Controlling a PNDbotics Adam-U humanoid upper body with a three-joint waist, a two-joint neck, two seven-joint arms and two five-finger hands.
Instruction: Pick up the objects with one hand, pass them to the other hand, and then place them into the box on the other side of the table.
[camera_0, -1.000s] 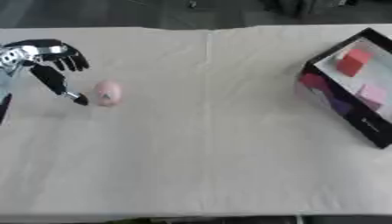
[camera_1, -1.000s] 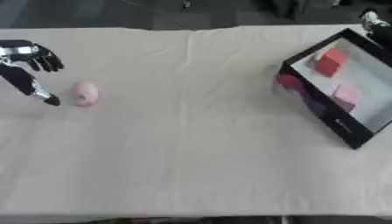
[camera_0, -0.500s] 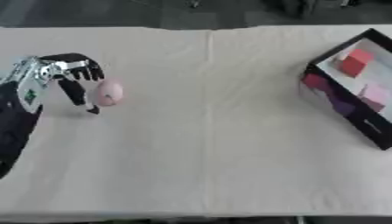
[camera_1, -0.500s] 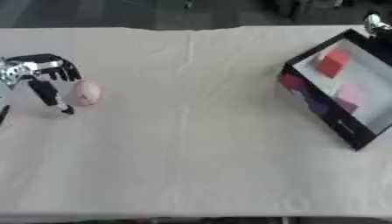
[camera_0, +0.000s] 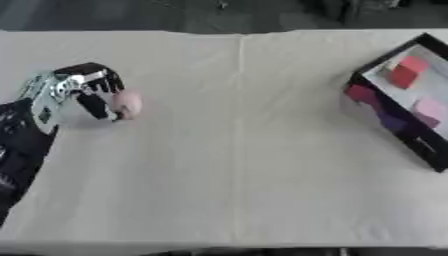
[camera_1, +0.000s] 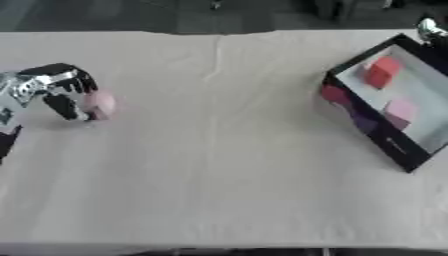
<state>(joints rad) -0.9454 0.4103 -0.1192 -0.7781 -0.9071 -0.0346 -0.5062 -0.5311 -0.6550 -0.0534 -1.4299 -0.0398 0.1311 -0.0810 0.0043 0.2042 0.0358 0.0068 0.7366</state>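
Observation:
A small pink rounded object (camera_0: 128, 103) lies on the white tablecloth at the left. My left hand (camera_0: 77, 90) reaches in from the left edge and arches over it, fingers curled across its top and thumb against its near-left side. The object rests on the cloth. The black box (camera_1: 388, 144) with a pale floor stands tilted at the right edge and holds a red cube (camera_1: 381, 71) and a pink cube (camera_1: 401, 108). A silver bit of my right hand (camera_1: 429, 27) shows behind the box's far corner; the rest of that hand is out of view.
The white cloth (camera_0: 236, 160) covers the whole table, with a crease running down its middle. The table's far edge meets a dark floor at the top. The front edge runs along the bottom of both views.
My left hand has moved right and down onto the pink object and curled its fingers round it. The box and the silver part at the right stay put.

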